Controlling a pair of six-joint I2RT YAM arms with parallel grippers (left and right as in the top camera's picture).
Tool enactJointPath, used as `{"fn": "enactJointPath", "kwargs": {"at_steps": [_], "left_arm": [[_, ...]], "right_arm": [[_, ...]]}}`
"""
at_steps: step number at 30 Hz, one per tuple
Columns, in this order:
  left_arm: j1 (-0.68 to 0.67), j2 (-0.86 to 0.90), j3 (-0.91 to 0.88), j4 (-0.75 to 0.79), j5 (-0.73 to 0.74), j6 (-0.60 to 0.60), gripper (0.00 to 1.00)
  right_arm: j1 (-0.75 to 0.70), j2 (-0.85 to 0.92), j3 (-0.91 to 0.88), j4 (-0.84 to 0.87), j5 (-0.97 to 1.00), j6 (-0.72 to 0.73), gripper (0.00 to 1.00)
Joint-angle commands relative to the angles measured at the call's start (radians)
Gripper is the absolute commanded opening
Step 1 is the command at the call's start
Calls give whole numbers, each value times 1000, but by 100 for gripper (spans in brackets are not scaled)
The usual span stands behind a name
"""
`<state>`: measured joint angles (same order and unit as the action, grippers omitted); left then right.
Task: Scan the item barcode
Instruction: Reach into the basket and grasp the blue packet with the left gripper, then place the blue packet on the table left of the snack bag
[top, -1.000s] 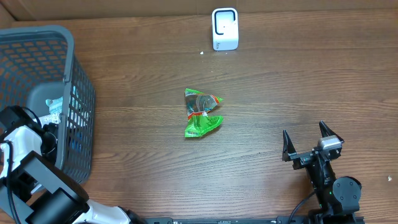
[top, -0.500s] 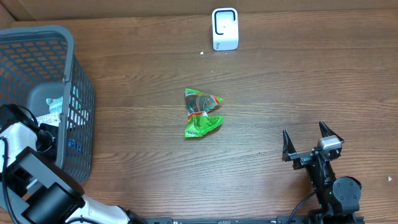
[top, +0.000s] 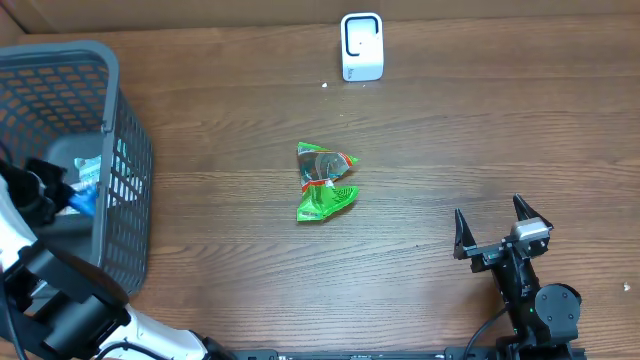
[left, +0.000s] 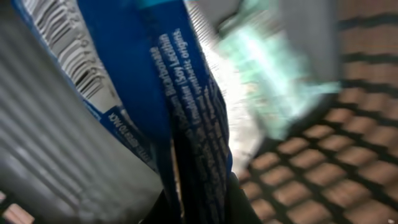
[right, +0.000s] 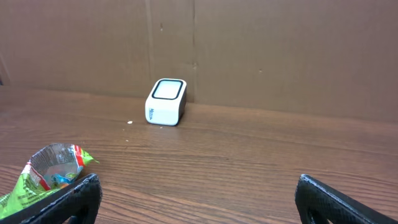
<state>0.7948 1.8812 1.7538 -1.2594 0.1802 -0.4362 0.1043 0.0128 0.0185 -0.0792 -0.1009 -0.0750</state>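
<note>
Left claw: clamped on one edge of the blue packet, inside the basket, left of frame.
Grip risk: you hold only an edge, so the packet may slip or swing.
Barcode: may end up facing away from the scanner, top centre.
Basket wall: could snag your lift.
Right claw: wide, empty, lower right.

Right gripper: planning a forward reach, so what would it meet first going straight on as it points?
The way looks free across the table. The right gripper, open, points at the cardboard wall; the scanner and the packet lie left of that line. Depth is unclear, so the wall is probably first.
</note>
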Motion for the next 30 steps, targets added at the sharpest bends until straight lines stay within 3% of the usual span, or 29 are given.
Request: {"fn": "enactJointPath", "kwargs": {"at_steps": [1,8,13,18,24,29,30], "left_arm": [[-35,-89,152,-50,31,50,4],[-219,-277,274,-79,31,143,4],[-470,-402,273,-102,-16,248,4],[-737,-417,259,-196,-127,257,4],[-935,-369,82,-208,-193,254,4],[-986,-312,-157,-67,-195,224,4],[-998,-276,-265,15,-195,268,4]], "right_arm": [[-4,-10,-11,5,-5,-1,100],[-4,-10,-11,5,-5,-1,100],[-4,-10,-11,5,-5,-1,100],[-4,-10,-11,5,-5,-1,100],[-4,-10,-11,5,-5,-1,100],[-4,-10,-11,5,-5,-1,100],[-4,-10,-11,5,-5,-1,100]]}}
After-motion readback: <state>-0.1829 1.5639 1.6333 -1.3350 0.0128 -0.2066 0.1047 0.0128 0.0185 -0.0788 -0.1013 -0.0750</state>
